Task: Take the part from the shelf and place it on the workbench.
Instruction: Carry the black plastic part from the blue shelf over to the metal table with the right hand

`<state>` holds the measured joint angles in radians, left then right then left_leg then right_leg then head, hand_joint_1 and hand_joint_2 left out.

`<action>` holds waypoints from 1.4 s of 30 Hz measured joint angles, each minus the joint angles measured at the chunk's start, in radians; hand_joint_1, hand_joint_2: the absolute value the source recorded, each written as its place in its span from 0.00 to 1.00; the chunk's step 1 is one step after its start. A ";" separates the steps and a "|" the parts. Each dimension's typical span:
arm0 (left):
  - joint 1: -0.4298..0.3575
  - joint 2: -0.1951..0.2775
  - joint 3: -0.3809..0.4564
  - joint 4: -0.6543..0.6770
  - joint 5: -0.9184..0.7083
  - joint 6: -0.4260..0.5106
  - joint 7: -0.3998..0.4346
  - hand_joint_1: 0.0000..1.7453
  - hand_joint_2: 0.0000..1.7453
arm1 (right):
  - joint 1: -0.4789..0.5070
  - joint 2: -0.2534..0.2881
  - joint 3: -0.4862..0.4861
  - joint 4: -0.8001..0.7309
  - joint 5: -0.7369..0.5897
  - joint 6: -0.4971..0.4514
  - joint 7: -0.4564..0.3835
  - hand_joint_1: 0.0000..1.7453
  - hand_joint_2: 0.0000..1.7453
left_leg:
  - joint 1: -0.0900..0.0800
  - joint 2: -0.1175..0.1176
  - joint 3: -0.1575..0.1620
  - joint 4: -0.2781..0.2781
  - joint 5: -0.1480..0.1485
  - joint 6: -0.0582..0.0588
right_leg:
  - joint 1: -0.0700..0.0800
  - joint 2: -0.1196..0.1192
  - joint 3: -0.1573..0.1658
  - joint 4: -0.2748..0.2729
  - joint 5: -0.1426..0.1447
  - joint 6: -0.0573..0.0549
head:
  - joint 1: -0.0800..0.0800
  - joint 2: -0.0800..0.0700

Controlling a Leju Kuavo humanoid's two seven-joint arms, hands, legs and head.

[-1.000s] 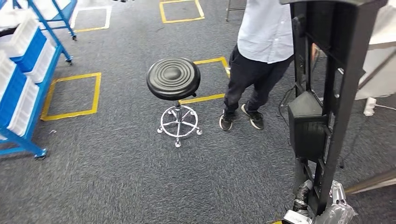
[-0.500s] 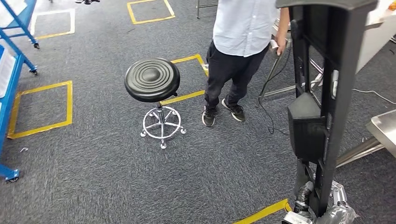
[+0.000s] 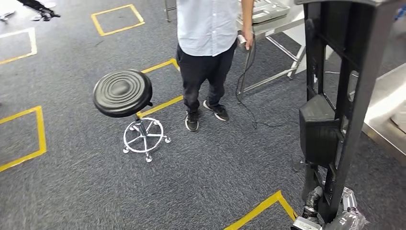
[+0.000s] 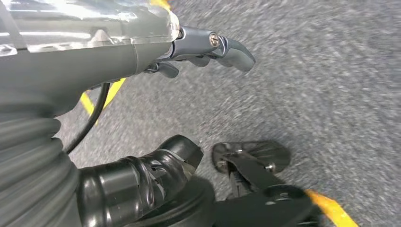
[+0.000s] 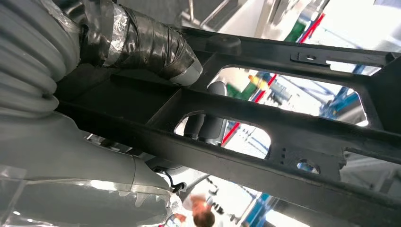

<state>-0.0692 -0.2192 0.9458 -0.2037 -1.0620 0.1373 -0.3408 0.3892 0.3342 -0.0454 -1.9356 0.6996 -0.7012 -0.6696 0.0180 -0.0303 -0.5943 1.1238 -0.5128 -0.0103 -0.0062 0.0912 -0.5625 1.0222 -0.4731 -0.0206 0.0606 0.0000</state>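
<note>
a: right hand (image 3: 330, 218) is at the bottom of the head view, fingers wrapped round the lower end of the black frame part (image 3: 335, 96). part stands upright from that hand, nearly top to bottom of the view.

b: grip solid?

a: right wrist view has the taped thumb (image 5: 156, 47) pressed on one side of the part (image 5: 265, 118) and a dark finger (image 5: 210, 120) poking through an opening from the other side. so it's clamped, but low down, with most of the part above the grip.

b: risk then?

a: my read: long lever arm. any sway while walking could twist the part in the hand or let it tip out. top end could also clip something on the way.

b: left hand?

a: left hand (image 4: 142, 52) hangs over the carpet (image 3: 215, 182), fingers apart, holding nothing. no support to the part from it.

b: obstacles?

a: black stool (image 3: 122, 92) out on the left, a person (image 3: 206, 52) standing further back, middle, with a cable (image 3: 249, 110) trailing across the floor from their hand. that cable lies further back, by the person's feet, not between us and the steel bench (image 3: 383, 115) at the right edge. bench is close beside the part already, so a careless turn could bang the frame on its edge.

b: part on the bench yet?

a: no, off the shelf but not yet set down.
</note>
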 joint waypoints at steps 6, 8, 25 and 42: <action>-0.006 0.001 0.000 0.000 0.000 -0.001 0.000 0.00 1.00 | 0.003 0.000 0.000 -0.001 0.000 0.000 -0.001 1.00 1.00 | 0.000 -0.009 0.043 -0.108 0.035 0.025 | -0.005 0.025 -0.021 0.020 -0.010 0.033 | 0.001 0.000; -0.005 0.000 0.000 0.000 0.000 -0.002 0.000 0.00 1.00 | 0.001 0.000 0.000 -0.001 0.000 0.000 -0.001 1.00 1.00 | 0.002 0.017 0.048 -0.118 0.039 0.037 | -0.004 -0.036 -0.055 0.093 -0.054 0.043 | 0.004 0.000; -0.006 0.000 0.002 0.000 0.007 -0.023 -0.024 0.00 1.00 | 0.000 0.001 -0.010 -0.008 -0.002 0.000 -0.004 1.00 1.00 | 0.000 0.045 -0.004 0.083 -0.108 -0.011 | -0.005 -0.081 -0.013 -0.007 0.010 -0.002 | 0.004 0.000; -0.002 0.003 0.004 0.000 0.008 -0.035 -0.026 0.00 1.00 | -0.003 0.001 -0.011 -0.006 0.001 0.000 0.001 1.00 1.00 | 0.000 0.064 0.067 -0.126 0.024 0.041 | -0.011 -0.082 -0.159 0.269 -0.112 0.059 | 0.013 0.000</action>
<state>-0.0716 -0.2159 0.9499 -0.2037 -1.0540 0.1028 -0.3664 0.3858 0.3349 -0.0561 -1.9418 0.7009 -0.7011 -0.6684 0.0178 0.0339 -0.5270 0.9978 -0.4885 0.0305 -0.0169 0.0093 -0.7212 1.2909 -0.5850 0.0383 0.0739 0.0000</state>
